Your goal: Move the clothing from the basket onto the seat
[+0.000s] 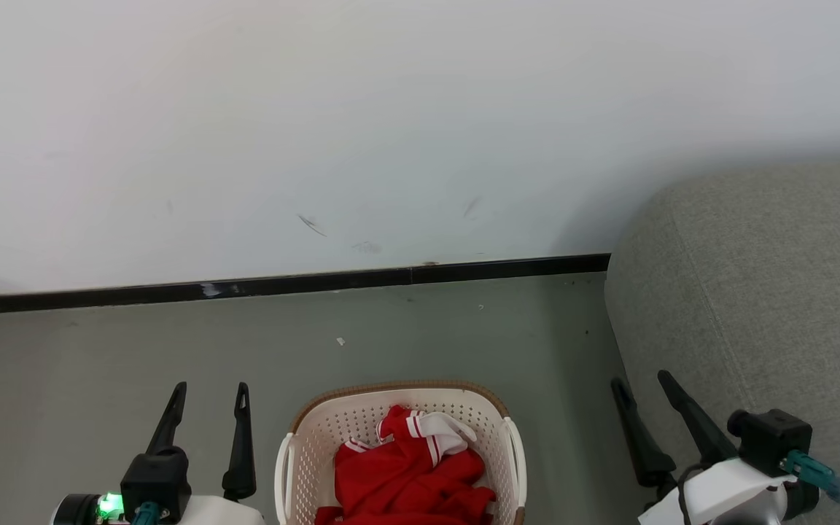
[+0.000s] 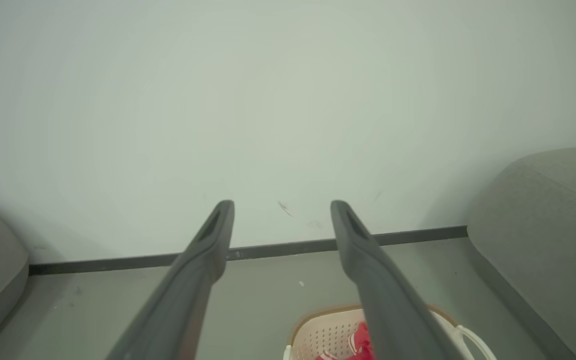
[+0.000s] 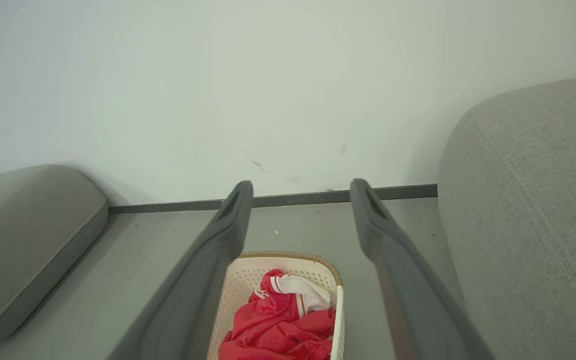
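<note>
Hovering at your left, the left gripper (image 1: 211,390) gapes wide, gripping nothing. Centre floor, the basket (image 1: 318,437) holds the clothing (image 1: 413,474), red and crumpled. Your right gripper (image 1: 640,380) is spread too, empty, just beside the seat (image 1: 755,292).

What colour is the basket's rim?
Brown, on the cream basket; the right wrist view shows it best.
</note>
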